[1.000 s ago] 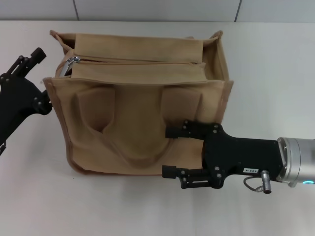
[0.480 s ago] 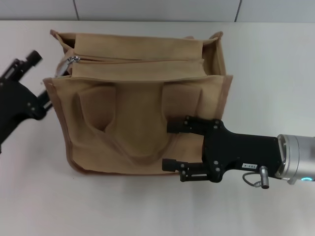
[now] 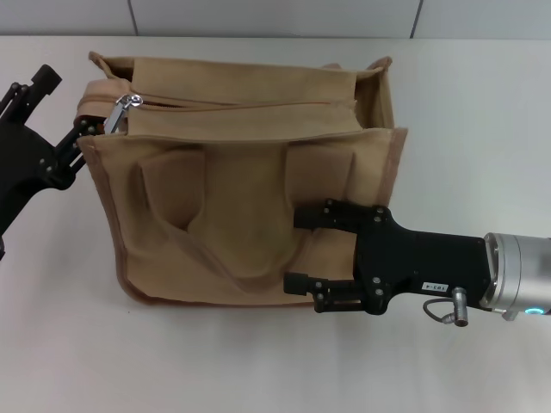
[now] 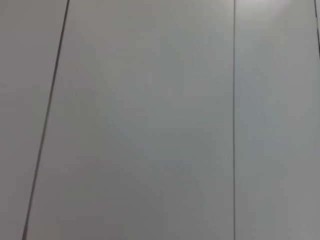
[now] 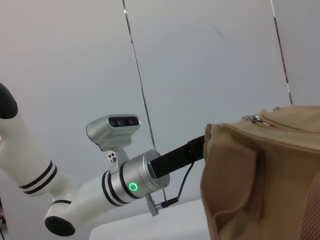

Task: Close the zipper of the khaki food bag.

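The only lettering is a small white label (image 3: 433, 286) on the right arm's black housing, too small to read.

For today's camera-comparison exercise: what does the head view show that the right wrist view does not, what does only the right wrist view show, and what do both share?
Only the head view shows the right end effector, open, against the front of the khaki food bag, its looped handle, and the left end effector, whose fingers reach the bag's left end near the silver pull tab.

Only the right wrist view shows the left arm's white body with a green ring light and its wrist camera.

Both show the bag, the zipper and the pull tab.
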You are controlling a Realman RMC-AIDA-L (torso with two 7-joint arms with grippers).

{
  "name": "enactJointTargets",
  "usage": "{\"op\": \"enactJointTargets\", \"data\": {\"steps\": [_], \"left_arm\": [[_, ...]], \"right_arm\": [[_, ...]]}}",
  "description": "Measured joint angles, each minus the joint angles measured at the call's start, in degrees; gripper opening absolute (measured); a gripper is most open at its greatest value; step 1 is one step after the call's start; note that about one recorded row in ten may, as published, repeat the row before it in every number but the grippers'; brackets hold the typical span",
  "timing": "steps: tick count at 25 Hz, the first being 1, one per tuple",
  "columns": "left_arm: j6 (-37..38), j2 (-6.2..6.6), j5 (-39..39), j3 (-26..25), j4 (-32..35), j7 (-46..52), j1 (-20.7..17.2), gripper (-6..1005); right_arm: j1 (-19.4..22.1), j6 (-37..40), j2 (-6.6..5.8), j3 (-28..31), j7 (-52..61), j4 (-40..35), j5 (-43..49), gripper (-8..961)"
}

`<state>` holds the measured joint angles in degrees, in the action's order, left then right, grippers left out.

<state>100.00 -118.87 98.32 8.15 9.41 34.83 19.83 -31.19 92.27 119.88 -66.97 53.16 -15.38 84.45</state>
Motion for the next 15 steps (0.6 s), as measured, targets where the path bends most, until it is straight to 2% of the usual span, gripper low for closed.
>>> {"op": "enactJointTargets", "data": {"steps": [8, 13, 15], "left_arm": [[-0.3, 0.02, -0.2, -0.2, -1.1, -0.1, -0.5, 755], [-0.3, 0.04, -0.2, -0.1, -1.1, -0.1, -0.9, 545], [-0.1, 0.05, -0.2, 0.0, -1.1, -0.1, -1.0, 426]], "right_arm": [[-0.1, -0.1, 0.0, 0.0, -0.1, 0.0, 0.0, 820], [-0.1, -0.2, 0.0, -0.1, -1.2, 0.5, -0.4, 820], [-0.2, -0.2, 0.0, -0.3, -2.3, 1.5, -1.3, 820]]}}
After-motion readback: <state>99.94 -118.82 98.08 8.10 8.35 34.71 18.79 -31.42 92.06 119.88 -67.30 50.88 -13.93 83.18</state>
